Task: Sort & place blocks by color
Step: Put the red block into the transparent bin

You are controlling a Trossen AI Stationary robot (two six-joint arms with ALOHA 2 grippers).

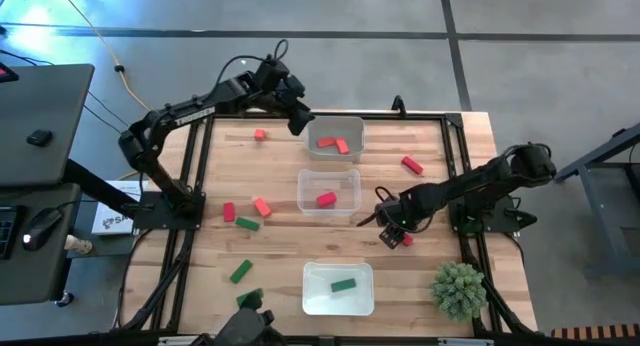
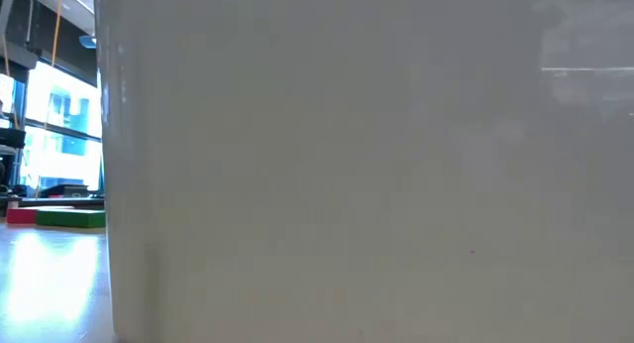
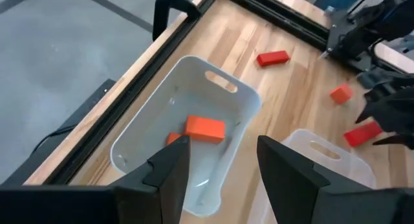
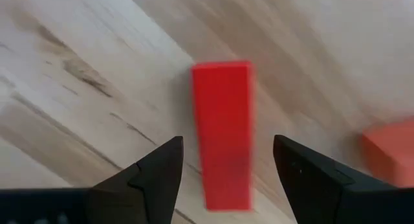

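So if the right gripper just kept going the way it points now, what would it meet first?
Most likely the red bar on the table: the open right gripper points down at it, fingers straddling it. How far above it cannot be told.

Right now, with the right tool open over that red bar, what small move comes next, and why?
Probably lower the right tool straight down, then close. The red bar lies on the wood between its open fingers, not gripped yet. An orange block sits close beside it, so descend without drifting.

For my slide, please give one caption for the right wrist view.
Open right pincer poised over a red bar lying on the wooden table.
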